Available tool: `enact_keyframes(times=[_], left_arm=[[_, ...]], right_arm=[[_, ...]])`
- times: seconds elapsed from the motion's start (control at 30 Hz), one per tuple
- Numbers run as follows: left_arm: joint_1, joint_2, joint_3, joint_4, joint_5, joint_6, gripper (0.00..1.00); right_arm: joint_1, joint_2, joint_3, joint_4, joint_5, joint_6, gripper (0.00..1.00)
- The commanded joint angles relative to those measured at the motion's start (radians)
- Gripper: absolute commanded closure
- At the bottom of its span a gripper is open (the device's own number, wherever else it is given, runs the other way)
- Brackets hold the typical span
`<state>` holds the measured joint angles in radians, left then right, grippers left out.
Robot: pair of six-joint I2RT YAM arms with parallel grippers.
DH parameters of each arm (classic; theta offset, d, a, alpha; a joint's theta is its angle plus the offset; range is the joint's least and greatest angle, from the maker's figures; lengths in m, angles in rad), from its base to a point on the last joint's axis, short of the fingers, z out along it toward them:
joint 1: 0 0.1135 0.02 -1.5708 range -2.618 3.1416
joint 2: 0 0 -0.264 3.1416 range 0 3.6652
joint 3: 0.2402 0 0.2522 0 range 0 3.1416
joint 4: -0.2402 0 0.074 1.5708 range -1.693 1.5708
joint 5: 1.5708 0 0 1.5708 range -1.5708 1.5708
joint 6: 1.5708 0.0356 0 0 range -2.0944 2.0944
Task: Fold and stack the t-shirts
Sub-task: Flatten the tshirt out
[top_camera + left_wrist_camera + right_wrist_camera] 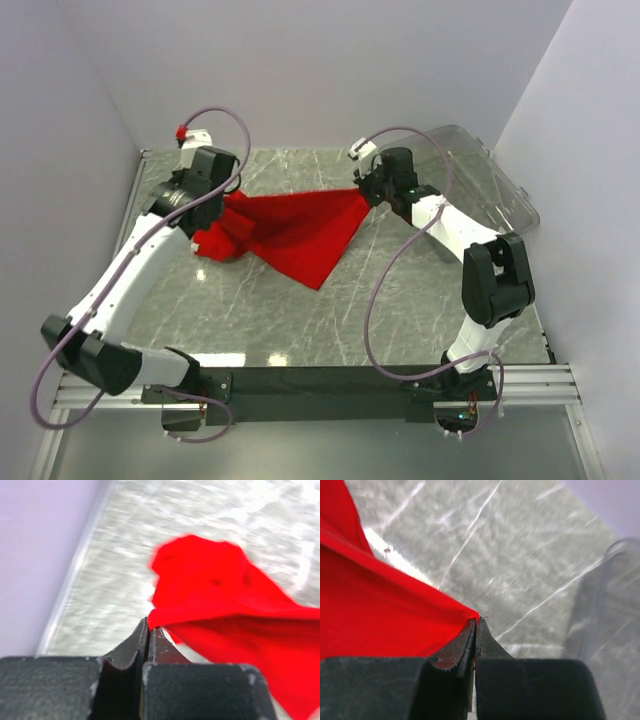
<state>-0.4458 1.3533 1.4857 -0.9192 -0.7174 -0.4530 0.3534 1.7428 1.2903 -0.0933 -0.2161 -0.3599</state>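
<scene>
A plain red t-shirt hangs stretched between my two grippers above the marble table, its lower part drooping to a point that touches the table. My left gripper is shut on its left edge; in the left wrist view the red cloth runs off from the closed tips to the right. My right gripper is shut on the shirt's right corner; in the right wrist view the red cloth spreads left from the tips.
A clear plastic bin stands at the back right, close behind my right arm; it also shows in the right wrist view. White walls close in the table at the back, left and right.
</scene>
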Motion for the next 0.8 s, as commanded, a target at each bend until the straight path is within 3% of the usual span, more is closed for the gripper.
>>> enact_keyframes(times=[0.0,0.13,0.23,0.33,0.47,0.67,0.77], left_arm=[[0.004,-0.023,-0.024,-0.078,-0.184,0.082,0.99],[0.004,-0.029,-0.032,-0.092,-0.255,0.169,1.0],[0.002,-0.068,0.008,-0.06,-0.205,0.256,1.0],[0.002,-0.186,-0.007,0.057,0.031,0.4,0.99],[0.001,-0.359,-0.087,0.146,0.315,0.496,0.99],[0.002,-0.453,-0.133,0.07,0.614,0.387,0.99],[0.001,-0.453,-0.13,-0.019,0.69,0.344,0.99]], right_arm=[[-0.031,-0.069,0.081,0.039,-0.048,-0.042,1.0],[-0.054,-0.075,0.165,0.052,-0.052,-0.03,1.0],[-0.068,-0.078,0.216,0.049,-0.066,-0.025,1.0],[-0.079,-0.1,0.241,0.027,-0.132,-0.091,1.0],[-0.08,-0.184,0.098,0.024,-0.232,-0.278,1.0],[-0.08,-0.393,-0.095,0.021,-0.382,-0.437,1.0],[-0.08,-0.494,-0.1,-0.147,-0.5,-0.575,1.0]])
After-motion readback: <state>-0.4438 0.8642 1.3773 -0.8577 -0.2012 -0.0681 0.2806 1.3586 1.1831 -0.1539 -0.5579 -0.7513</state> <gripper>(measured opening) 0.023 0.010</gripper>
